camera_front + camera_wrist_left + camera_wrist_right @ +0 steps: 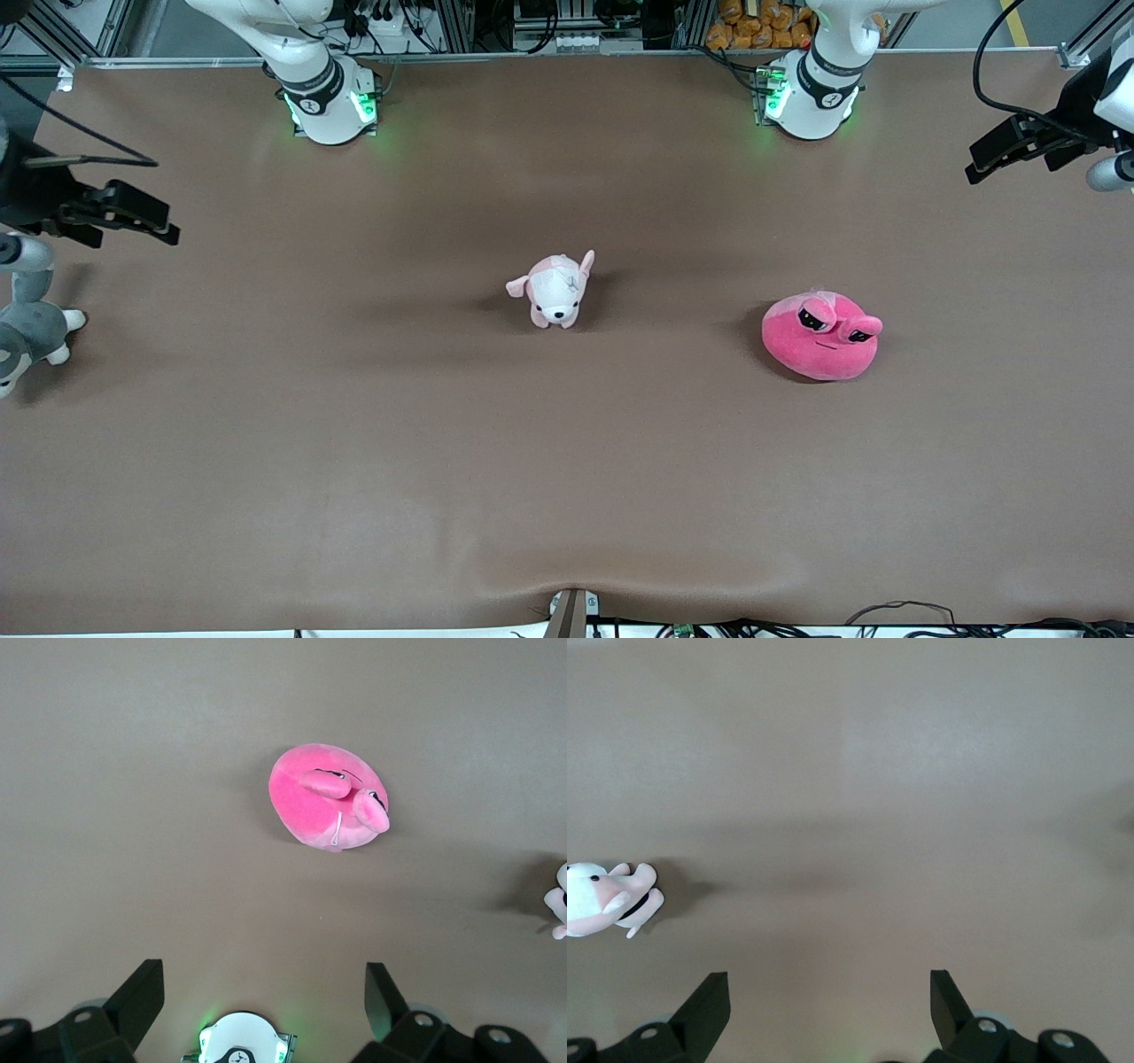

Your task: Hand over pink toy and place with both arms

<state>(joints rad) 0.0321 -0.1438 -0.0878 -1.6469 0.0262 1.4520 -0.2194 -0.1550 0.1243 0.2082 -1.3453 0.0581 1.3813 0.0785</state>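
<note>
both my grippers up at the table's ends, fingers spread wide, holding nothing.
pink toy (pixel 822 337) sits on the brown table (pixel 354 461) toward my left arm's end; my left gripper (pixel 264 1001) looks down on it, my right gripper (pixel 829 1001) sees only the puppy plush (pixel 607 899). the grey plush (pixel 31 332) shows only from the front.

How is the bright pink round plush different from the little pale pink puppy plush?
The bright hot-pink round blob plush is bigger than the small pale pink-and-white puppy plush. The blob sits low and has bulging half-lidded eyes; the puppy stands on legs, with a white face. The blob lies toward the left arm's end. Both are soft toys on the brown table.
</note>
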